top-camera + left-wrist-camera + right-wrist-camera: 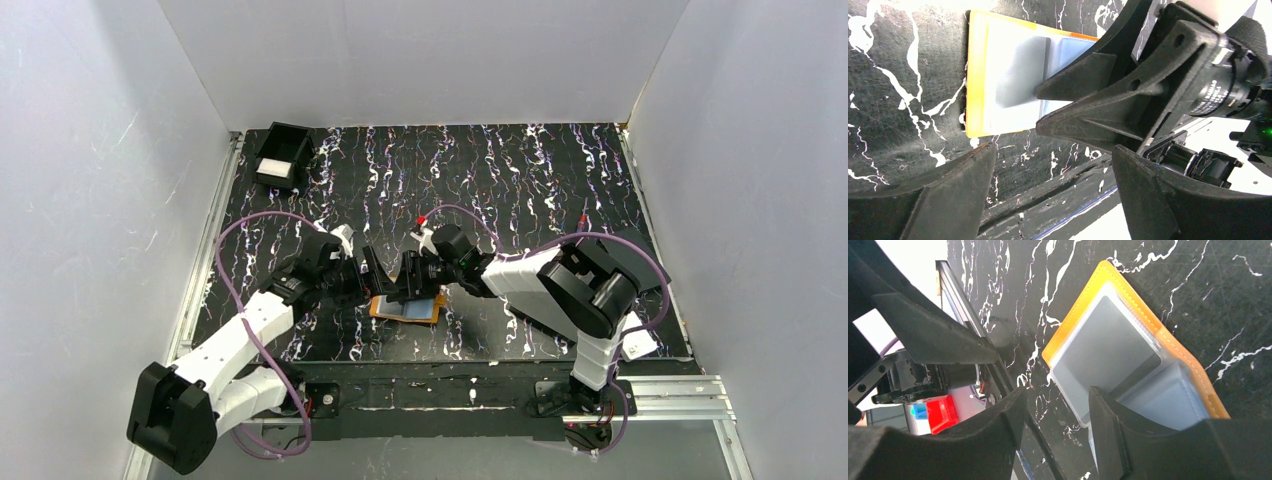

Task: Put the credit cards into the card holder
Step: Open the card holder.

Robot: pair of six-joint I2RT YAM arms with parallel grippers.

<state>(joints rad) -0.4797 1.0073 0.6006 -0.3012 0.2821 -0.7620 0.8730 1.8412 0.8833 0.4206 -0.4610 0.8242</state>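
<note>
Tabletop (560, 180): black, streaked with white marbling, flat before me. Item one: card holder (412, 312), orange, lying open and flat near my edge at the middle, pale clear sleeves facing up, a grey card (1103, 345) showing in one sleeve. Item two: black bin (292, 138), far left corner, upright, something white inside it.

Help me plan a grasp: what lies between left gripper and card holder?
Left wrist view: only bare table between left gripper and card holder; right gripper reaches over its sleeves.
</note>
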